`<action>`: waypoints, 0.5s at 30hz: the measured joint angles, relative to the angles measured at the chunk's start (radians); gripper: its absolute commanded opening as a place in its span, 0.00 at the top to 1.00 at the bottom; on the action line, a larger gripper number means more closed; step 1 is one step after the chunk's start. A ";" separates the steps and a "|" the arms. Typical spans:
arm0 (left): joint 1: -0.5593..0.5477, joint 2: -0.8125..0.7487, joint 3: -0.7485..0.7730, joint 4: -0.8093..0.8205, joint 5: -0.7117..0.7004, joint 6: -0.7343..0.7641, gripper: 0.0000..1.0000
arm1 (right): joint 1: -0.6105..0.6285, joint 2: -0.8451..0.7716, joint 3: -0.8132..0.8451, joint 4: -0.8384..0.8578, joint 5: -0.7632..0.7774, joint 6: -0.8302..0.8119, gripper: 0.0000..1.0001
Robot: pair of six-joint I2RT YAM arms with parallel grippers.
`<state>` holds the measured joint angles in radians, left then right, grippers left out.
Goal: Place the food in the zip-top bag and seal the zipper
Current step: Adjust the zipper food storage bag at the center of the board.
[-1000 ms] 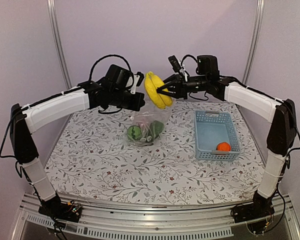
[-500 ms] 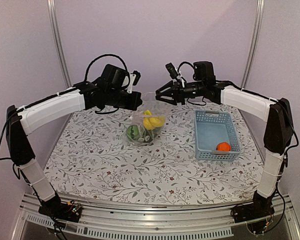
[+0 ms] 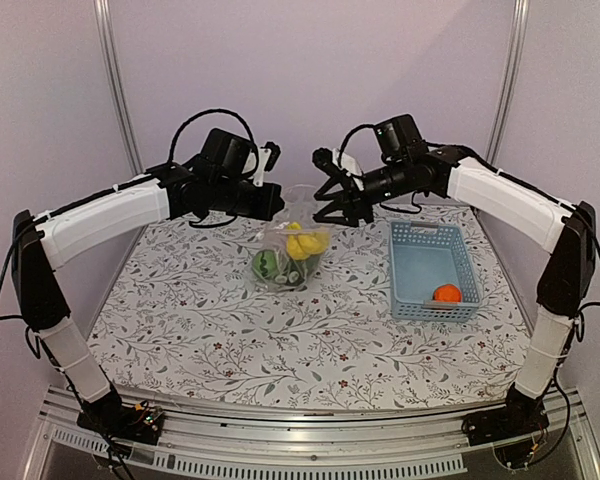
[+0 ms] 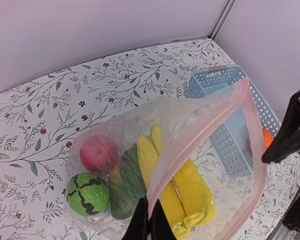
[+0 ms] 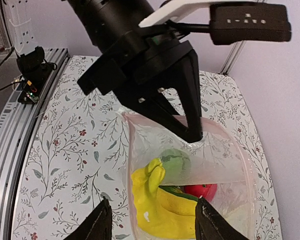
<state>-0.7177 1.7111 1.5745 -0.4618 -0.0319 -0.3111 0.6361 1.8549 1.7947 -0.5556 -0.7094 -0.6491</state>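
Note:
The clear zip-top bag (image 3: 292, 250) hangs open over the table. My left gripper (image 3: 277, 207) (image 4: 149, 225) is shut on its pinkish zipper (image 4: 210, 125) edge. Inside lie yellow bananas (image 4: 190, 192) (image 5: 160, 210), a green round piece (image 4: 87, 192), a red apple (image 4: 97, 154) and a dark green piece (image 4: 127, 185). My right gripper (image 3: 332, 203) (image 5: 152, 220) hovers open and empty just above the bag's mouth. An orange (image 3: 446, 293) sits in the basket.
The light-blue basket (image 3: 425, 262) stands right of the bag, near the right arm. The floral tablecloth (image 3: 200, 320) covers the table. Grey walls and metal posts close in the back and sides.
The bananas left the right gripper and now lie in the bag. The right gripper opened and swung down towards the bag's mouth. The left gripper kept its hold.

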 measured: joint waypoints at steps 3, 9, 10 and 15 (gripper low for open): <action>0.000 0.000 0.000 -0.002 0.009 0.000 1.00 | 0.054 -0.014 0.002 -0.066 0.099 -0.101 0.44; 0.000 0.000 0.004 -0.025 0.037 0.000 1.00 | 0.127 -0.006 0.009 -0.148 0.270 -0.230 0.62; 0.000 0.000 0.006 -0.030 0.040 0.000 1.00 | 0.134 0.000 0.014 -0.152 0.295 -0.242 0.67; 0.000 0.000 0.013 -0.052 0.047 0.006 0.98 | 0.145 0.035 0.054 -0.167 0.382 -0.276 0.76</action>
<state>-0.7174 1.7111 1.5875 -0.5137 0.0147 -0.3054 0.7811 1.8896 1.8488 -0.7231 -0.3275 -0.9249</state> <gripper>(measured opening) 0.016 0.252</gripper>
